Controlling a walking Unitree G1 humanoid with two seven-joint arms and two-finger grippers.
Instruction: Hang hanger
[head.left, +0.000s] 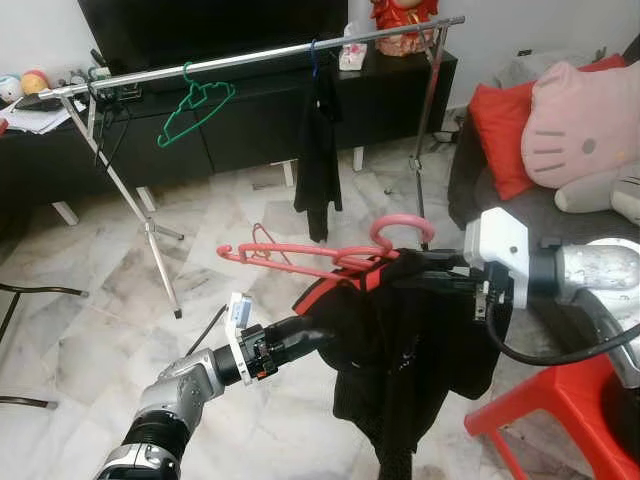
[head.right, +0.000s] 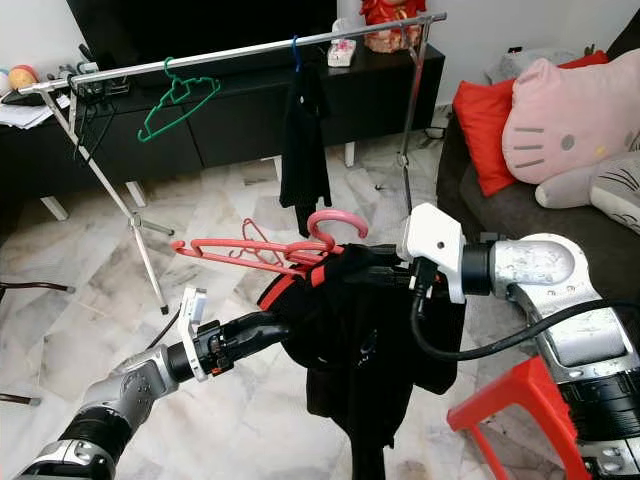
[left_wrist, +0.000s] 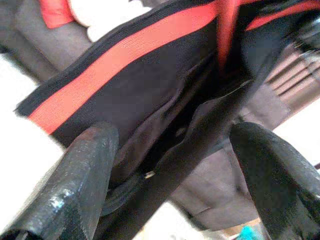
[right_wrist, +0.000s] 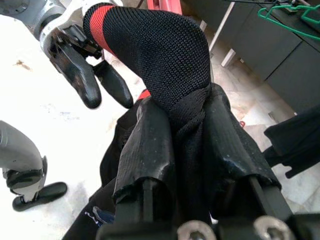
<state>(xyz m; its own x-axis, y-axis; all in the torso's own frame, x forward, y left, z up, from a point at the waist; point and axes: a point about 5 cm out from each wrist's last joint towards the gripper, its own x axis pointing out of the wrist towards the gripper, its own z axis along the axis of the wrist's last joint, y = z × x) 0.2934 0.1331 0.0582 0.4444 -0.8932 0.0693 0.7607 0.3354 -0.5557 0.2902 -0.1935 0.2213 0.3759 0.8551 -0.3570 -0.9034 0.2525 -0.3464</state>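
A pink hanger (head.left: 300, 262) carries a black garment with a red stripe (head.left: 400, 350) in mid-air, well below the silver clothes rail (head.left: 260, 52). My right gripper (right_wrist: 187, 110) is shut on a bunched fold of that garment just under the hanger's hook (head.left: 400, 228). My left gripper (head.left: 318, 328) reaches in from the lower left to the garment's red-striped edge. Its fingers (left_wrist: 85, 165) stand open, with the striped cloth (left_wrist: 150, 85) just ahead of them.
A green hanger (head.left: 195, 105) and a dark garment (head.left: 318, 150) hang on the rail, which stands before a black TV cabinet (head.left: 240, 120). A red stool (head.left: 560, 400) is at my lower right. A sofa with red and pink cushions (head.left: 575, 120) sits to the right.
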